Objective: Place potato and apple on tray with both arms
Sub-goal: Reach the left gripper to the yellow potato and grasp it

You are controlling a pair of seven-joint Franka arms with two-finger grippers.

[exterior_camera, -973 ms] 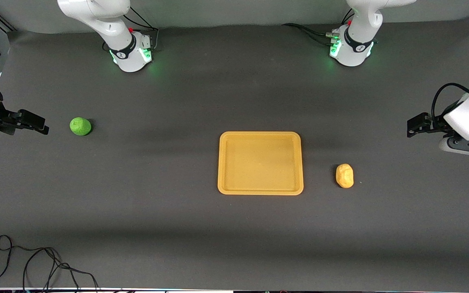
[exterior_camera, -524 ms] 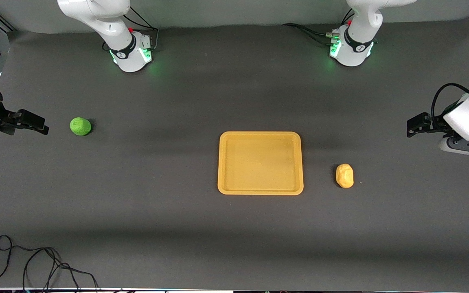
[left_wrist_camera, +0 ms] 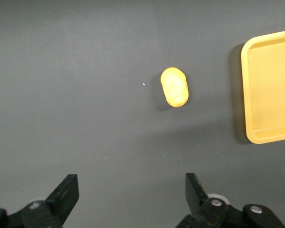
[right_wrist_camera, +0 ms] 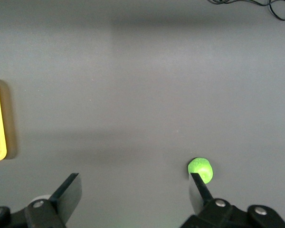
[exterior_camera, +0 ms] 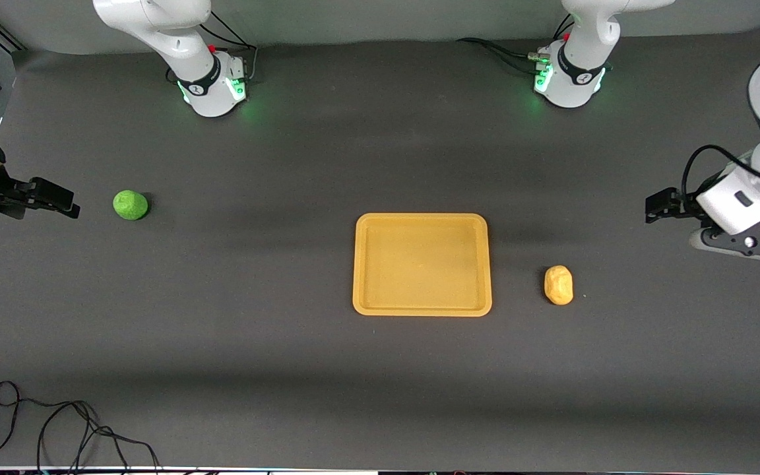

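- Left gripper point(exterior_camera: 658, 206), fingers spread with nothing between them, hangs over bare table at the left arm's end; the potato point(exterior_camera: 559, 285) lies nearer the front camera, toward the tray.
- Right gripper point(exterior_camera: 57, 198), likewise spread and empty, hangs at the right arm's end, just beside the apple point(exterior_camera: 130, 204).
- The tray point(exterior_camera: 421, 309) sits mid-table, nothing on it; the potato is near it, the apple well apart.
- Both look light and rigid. The lumpy potato is probably best pinched across its narrow waist; the bumpy round apple may roll, so grip across its middle.
- Open table surrounds both; only the tray's low rim needs clearing.
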